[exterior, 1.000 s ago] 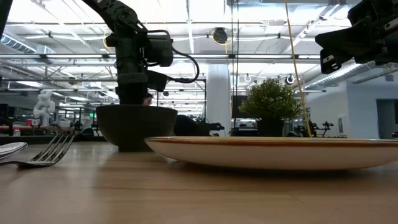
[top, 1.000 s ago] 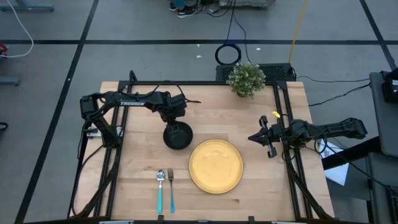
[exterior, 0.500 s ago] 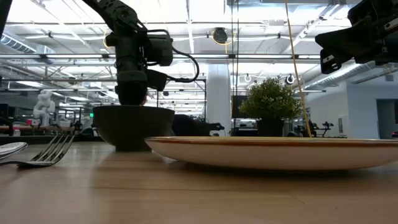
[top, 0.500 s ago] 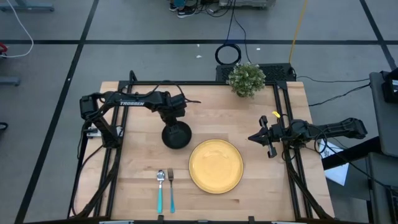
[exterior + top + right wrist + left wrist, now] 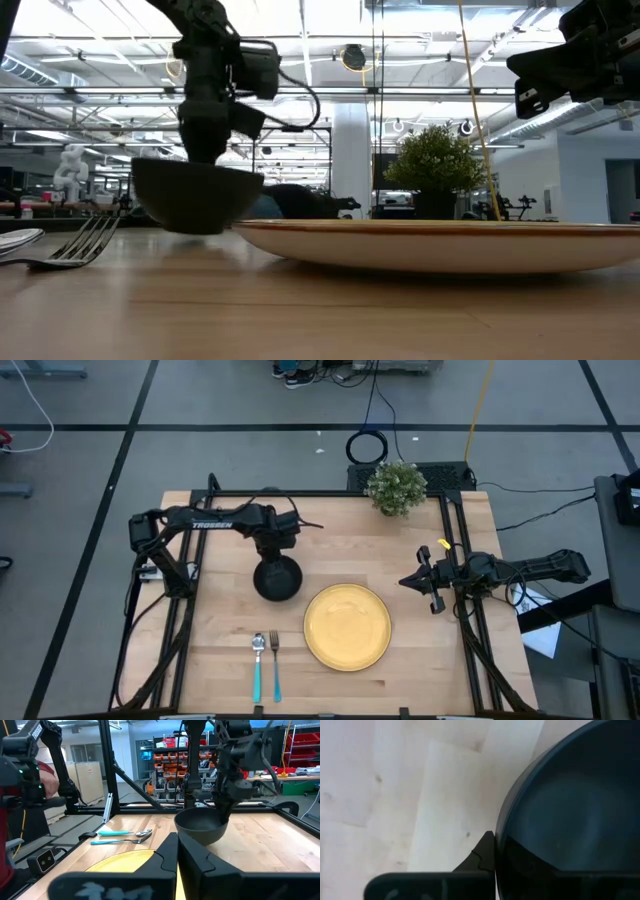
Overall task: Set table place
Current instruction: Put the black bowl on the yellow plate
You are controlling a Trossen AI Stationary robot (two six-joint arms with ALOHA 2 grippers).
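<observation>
Jaws of my left gripper are clamped on the far rim of the black bowl, lifted just off the surface, left of the yellow plate. Next I'd carry it over the plate and lower gently. My right gripper waits closed.

Left wrist view cuts off most of the black bowl; low view crops the spoon

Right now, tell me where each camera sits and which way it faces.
High: overhead, straight down on the table; both arms show.
Low: tabletop height, level past the yellow plate.
Left wrist: looks into the black bowl its left pincer grips.
Right wrist: above the right pincer, facing the left arm.
All four share the bowl.
</observation>
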